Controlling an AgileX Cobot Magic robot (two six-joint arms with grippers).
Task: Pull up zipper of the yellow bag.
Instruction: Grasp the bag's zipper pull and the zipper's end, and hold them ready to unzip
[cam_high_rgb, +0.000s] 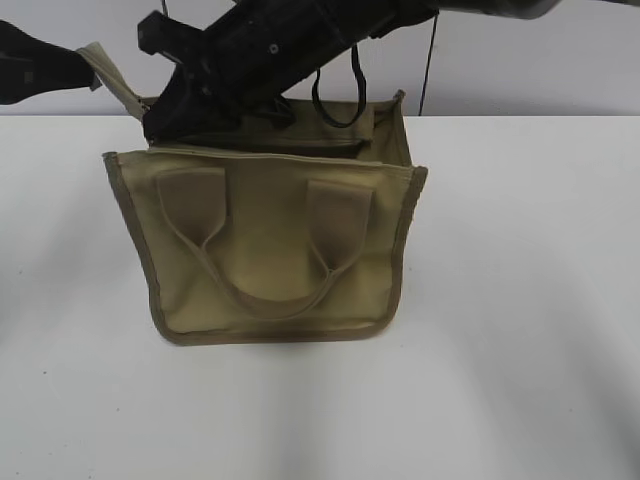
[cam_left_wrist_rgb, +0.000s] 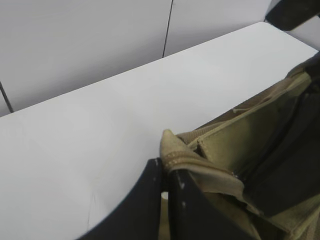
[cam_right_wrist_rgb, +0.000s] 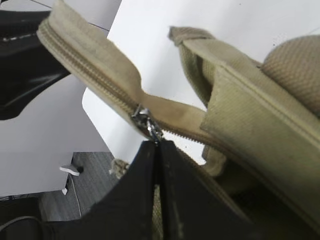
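Note:
The yellow bag (cam_high_rgb: 270, 250) stands upright on the white table, handles hanging on its front face. Its zipper (cam_right_wrist_rgb: 95, 82) is a toothed line in khaki tape. The fabric end tab (cam_high_rgb: 112, 72) sticks out past the bag's top left corner. My left gripper (cam_left_wrist_rgb: 166, 167) is shut on that end tab (cam_left_wrist_rgb: 172, 150) and holds it taut. My right gripper (cam_right_wrist_rgb: 157, 145) is shut on the silver pull of the slider (cam_right_wrist_rgb: 145, 120), partway along the tape. In the exterior view the right arm (cam_high_rgb: 230, 60) reaches across the bag's top and hides the slider.
The white table (cam_high_rgb: 520, 330) extends around the bag on all sides. A pale wall (cam_high_rgb: 540, 60) stands close behind the bag. Dark cables (cam_high_rgb: 335, 95) hang from the right arm over the bag's open top.

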